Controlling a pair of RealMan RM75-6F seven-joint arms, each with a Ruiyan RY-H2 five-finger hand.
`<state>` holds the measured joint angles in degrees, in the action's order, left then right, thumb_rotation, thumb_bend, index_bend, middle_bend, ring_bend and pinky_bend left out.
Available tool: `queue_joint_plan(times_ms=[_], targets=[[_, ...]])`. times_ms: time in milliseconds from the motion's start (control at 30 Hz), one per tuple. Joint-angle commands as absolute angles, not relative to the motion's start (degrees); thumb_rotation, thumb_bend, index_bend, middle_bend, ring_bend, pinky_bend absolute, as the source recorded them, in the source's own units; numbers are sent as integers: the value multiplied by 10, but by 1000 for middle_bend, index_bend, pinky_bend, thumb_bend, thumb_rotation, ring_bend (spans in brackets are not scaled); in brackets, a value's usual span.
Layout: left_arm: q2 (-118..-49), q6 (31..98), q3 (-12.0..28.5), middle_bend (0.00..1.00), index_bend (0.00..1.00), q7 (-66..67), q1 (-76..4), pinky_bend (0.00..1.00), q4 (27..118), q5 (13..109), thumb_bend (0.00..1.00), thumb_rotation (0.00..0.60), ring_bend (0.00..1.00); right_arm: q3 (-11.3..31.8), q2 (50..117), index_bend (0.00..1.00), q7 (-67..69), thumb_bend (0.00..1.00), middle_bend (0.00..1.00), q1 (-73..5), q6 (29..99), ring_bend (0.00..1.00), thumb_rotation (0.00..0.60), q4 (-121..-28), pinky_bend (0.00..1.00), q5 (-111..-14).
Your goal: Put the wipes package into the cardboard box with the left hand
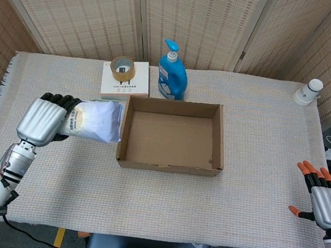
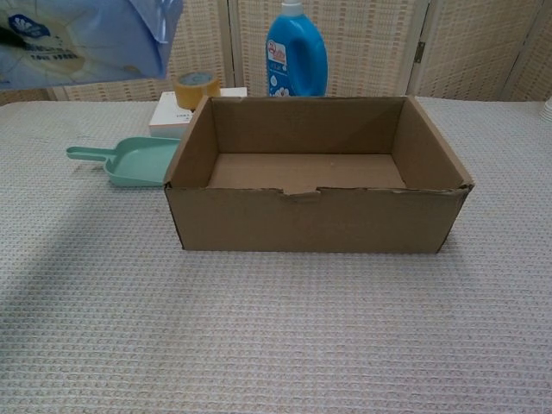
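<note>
The left hand is gripping the wipes package by its end at centre left of the head view, raised beside the cardboard box. The soft pouch probably sags and slips, so a broad mid-body grasp suits it.

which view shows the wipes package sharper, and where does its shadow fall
Head view: the wipes package is whole and fairly sharp in the left hand. Chest view: it is close, soft and cropped by the top-left corner, with a faint shadow darkening the tablecloth at left.
</note>
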<state>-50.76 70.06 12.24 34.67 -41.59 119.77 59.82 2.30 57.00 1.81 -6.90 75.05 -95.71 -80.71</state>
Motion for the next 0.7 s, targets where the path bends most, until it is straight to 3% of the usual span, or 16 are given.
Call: queue_joint_plan(times_ms=[33,367,500,700], targets=[[-526,706,137,626,565,353,-432,695,1216,601,258,600,588,22,569,37,15,0,0,-67,755,0,600,-960,0,-809],[-645,698,175,605,532,396,-510,698,1216,522,268,600,586,21,563,39,23,0,0,-61,769,0,600,-966,0,-821],[-663,706,175,604,529,408,-519,692,1209,520,268,600,583,20,562,40,25,0,0,-61,769,0,600,-966,0,-822],[-748,731,190,593,524,462,-569,684,1165,524,268,600,578,14,557,41,27,0,0,-58,773,0,600,-973,0,-836]])
